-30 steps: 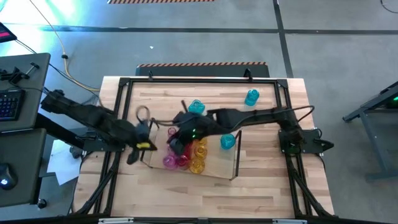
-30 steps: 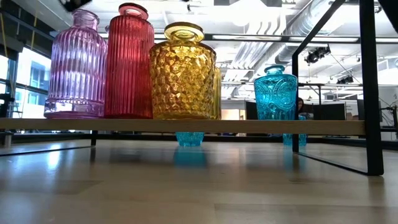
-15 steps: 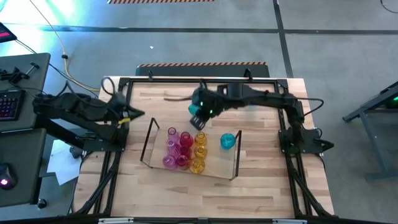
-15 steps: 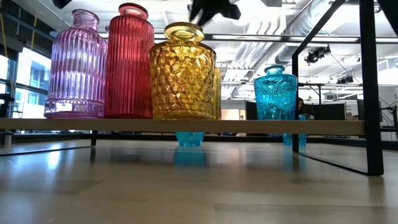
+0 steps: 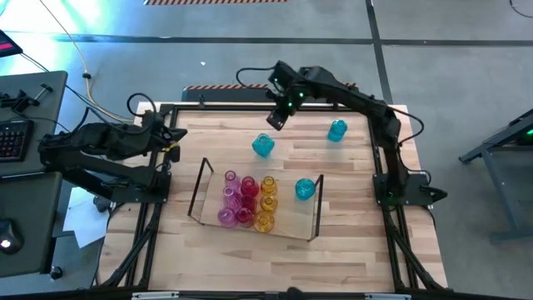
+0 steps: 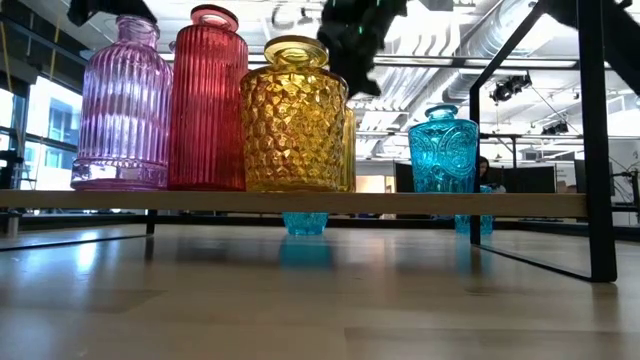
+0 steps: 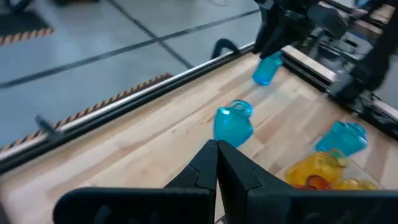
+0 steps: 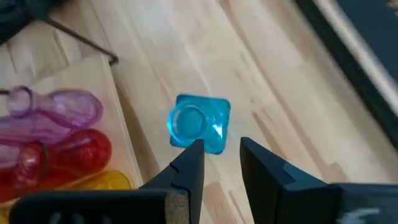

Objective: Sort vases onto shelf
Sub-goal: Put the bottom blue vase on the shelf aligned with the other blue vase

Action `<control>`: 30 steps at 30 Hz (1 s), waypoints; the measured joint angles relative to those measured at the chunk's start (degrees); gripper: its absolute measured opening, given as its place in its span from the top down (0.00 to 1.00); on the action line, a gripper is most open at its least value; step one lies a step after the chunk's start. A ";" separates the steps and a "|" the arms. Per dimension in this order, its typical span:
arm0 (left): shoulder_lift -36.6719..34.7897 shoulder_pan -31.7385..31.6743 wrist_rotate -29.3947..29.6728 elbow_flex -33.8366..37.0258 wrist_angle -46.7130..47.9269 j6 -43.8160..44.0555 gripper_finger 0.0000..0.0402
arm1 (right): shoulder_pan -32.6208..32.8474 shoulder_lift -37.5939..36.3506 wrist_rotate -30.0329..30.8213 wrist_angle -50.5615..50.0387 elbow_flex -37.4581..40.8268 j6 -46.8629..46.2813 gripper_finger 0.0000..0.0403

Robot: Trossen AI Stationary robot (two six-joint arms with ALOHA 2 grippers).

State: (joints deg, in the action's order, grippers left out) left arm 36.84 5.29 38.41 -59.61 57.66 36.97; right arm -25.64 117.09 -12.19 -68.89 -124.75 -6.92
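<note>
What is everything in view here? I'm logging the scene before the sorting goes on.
loose cyan vases: two, cyan, on the bare table beyond the shelf
shelved cyan vase: one, cyan, on the shelf's right part
pink vases: about three, pink, left of the cluster on the shelf
red vases: about two, red, middle of the cluster
yellow vases: about three, yellow, right of the cluster
shelf: one, light wood with dark end frames, mid-table
table: one, light wood, black frame around it
keyboard: one, dark, on the desk at far left
left tool: one, dark, shut and empty, at the table's left edge
right tool: one, dark, open and empty, above the far side near one loose cyan vase
</note>
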 joint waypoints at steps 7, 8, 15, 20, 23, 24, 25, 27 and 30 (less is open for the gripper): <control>-0.04 -2.06 -1.35 0.00 2.74 4.65 1.00 | -4.35 6.28 -5.24 -3.34 0.02 4.71 0.79; -0.04 -2.21 -1.33 0.00 2.72 3.96 1.00 | -4.53 6.59 -4.27 -3.84 0.02 4.84 0.79; -0.13 -4.09 -4.67 0.00 3.28 1.64 1.00 | -7.19 6.76 -4.37 -5.46 0.02 1.33 0.79; -0.11 -4.77 -5.29 0.00 4.29 -1.03 1.00 | -6.11 8.47 -9.03 -2.94 -0.01 -0.72 0.79; -0.11 -5.54 -5.33 0.00 4.29 -2.97 1.00 | -4.26 10.19 -9.09 -0.24 0.00 -2.02 0.79; -0.13 -5.83 -5.40 0.00 4.29 -3.08 1.00 | -3.57 10.75 -9.08 0.62 0.00 -2.28 0.79; -0.13 -6.03 -5.72 0.00 4.29 -3.13 1.00 | -2.85 11.28 -9.07 1.30 0.00 -2.75 0.79; -0.13 -6.20 -6.59 0.00 4.31 -3.42 1.00 | -1.47 12.04 -9.06 2.83 0.00 -3.95 0.79; -0.13 -6.20 -6.95 0.00 4.31 -4.26 1.00 | 0.00 12.27 -8.93 4.40 0.00 -5.53 0.79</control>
State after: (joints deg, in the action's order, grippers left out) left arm 36.71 -0.91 31.46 -59.61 61.98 32.72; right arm -25.64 129.36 -21.12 -64.48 -124.75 -12.45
